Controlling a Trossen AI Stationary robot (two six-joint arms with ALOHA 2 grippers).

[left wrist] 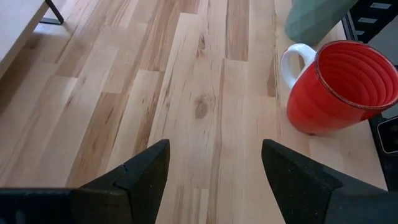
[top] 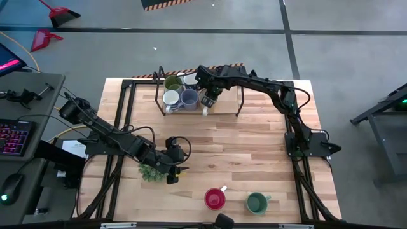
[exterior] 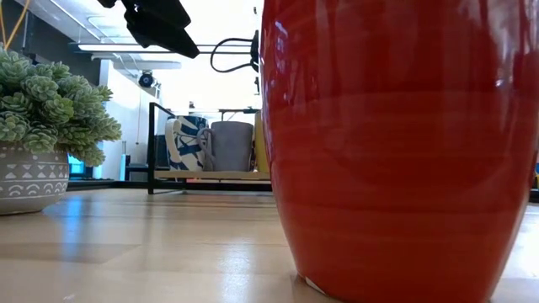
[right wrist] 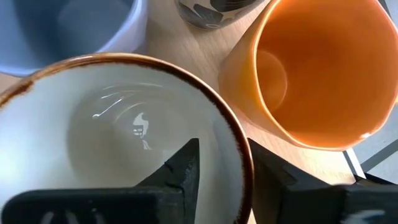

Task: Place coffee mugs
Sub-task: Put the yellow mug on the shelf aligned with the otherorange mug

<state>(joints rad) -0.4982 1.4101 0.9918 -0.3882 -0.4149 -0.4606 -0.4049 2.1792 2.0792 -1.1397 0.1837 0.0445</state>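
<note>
Right gripper (right wrist: 221, 171) jaws straddle the brown-rimmed white ceramic mug's (right wrist: 118, 130) wall, apparently loosening; lifting askew could tip it against the orange mug (right wrist: 317, 68). Left gripper (left wrist: 214, 168) jaws apart.

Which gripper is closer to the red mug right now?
Left. The left gripper hovers open beside the plant, a short way from the red mug. The right gripper is across the table at the rack.
</note>
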